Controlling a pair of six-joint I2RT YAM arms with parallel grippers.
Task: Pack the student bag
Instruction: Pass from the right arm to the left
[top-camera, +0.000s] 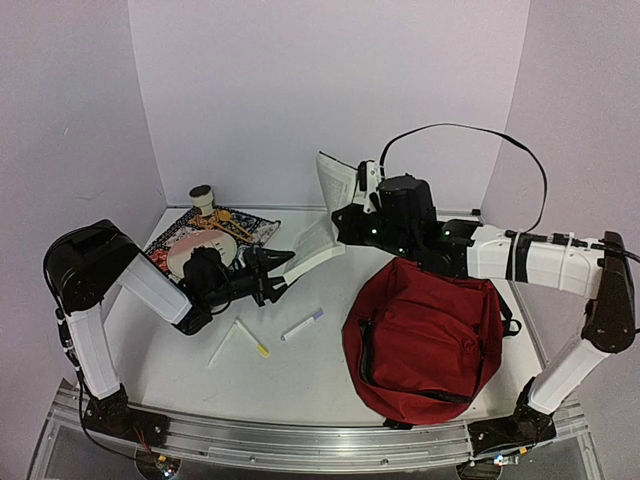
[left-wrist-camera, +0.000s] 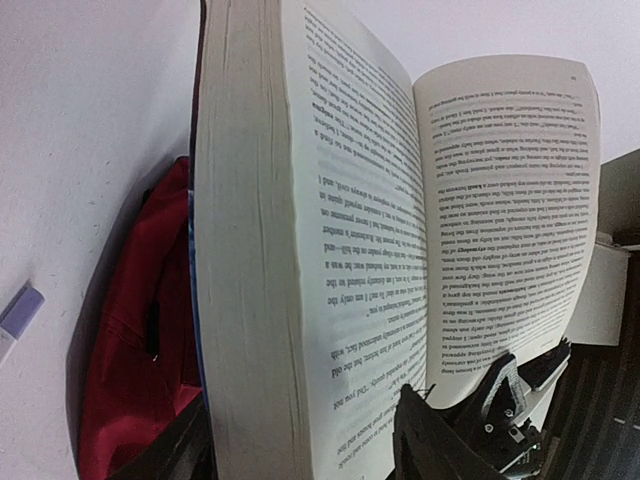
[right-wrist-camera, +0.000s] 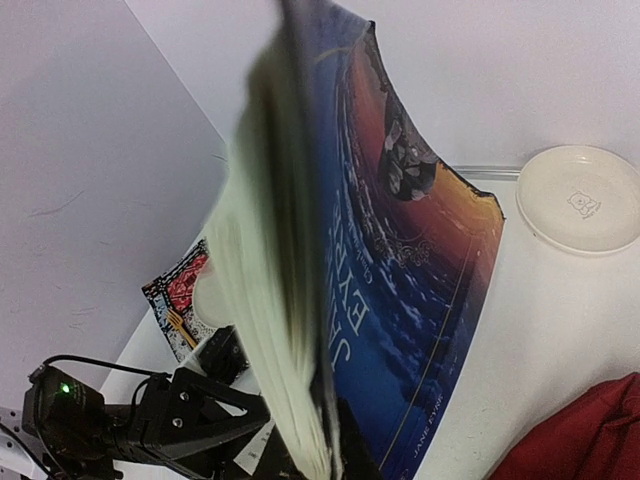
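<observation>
The student bag (top-camera: 425, 335), dark red with black zippers, lies on the table at the right; it also shows as the bag (left-wrist-camera: 130, 340) and the bag (right-wrist-camera: 580, 430). An open paperback book (top-camera: 318, 240) hangs in the air between both arms. My right gripper (top-camera: 347, 215) is shut on the blue cover side, seen as the right gripper (right-wrist-camera: 340, 455) on the book (right-wrist-camera: 400, 280). My left gripper (top-camera: 280, 272) has its jaws astride the thick page block (left-wrist-camera: 250, 300), as the left gripper (left-wrist-camera: 300, 420) shows; whether its pads press the pages is unclear.
A patterned placemat (top-camera: 250, 228) at the back left carries a plate (top-camera: 185, 258), a cup (top-camera: 203, 197) and a gold fork. A purple-capped marker (top-camera: 302, 325) and a yellow-tipped pen (top-camera: 252, 338) lie mid-table. A white dish (right-wrist-camera: 585, 200) sits by the back wall.
</observation>
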